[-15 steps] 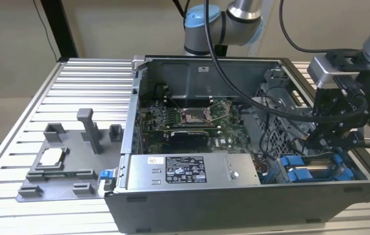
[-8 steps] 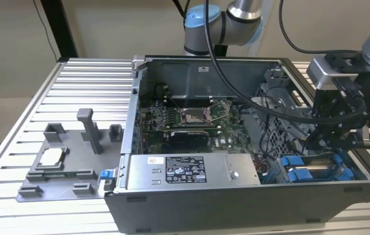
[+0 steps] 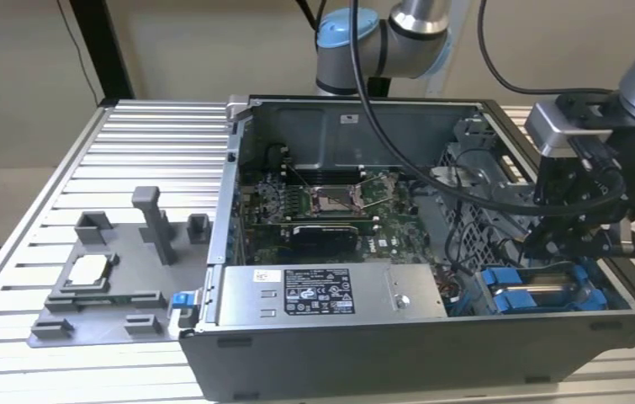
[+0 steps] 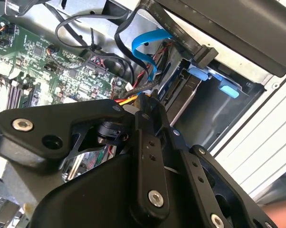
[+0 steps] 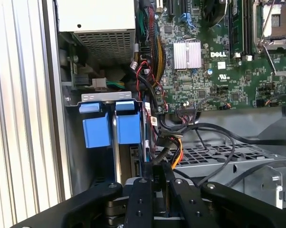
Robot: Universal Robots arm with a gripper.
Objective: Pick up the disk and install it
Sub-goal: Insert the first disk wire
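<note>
Your arm is reaching down into the open computer case at the exterior view's right

Going left to right in the exterior view, you are seeing the grey fixture tray sitting on the slatted table, then the case with the power supply along its near wall and the motherboard behind it, then your gripper hanging straight down over the blue-bracketed drive bay. The disk is sitting in that bay, in the near corner on the exterior view's right, its blue tabs showing in the first wrist view. The fingers are looking pressed together with no gap between them, gripping nothing, just above the cables
</note>
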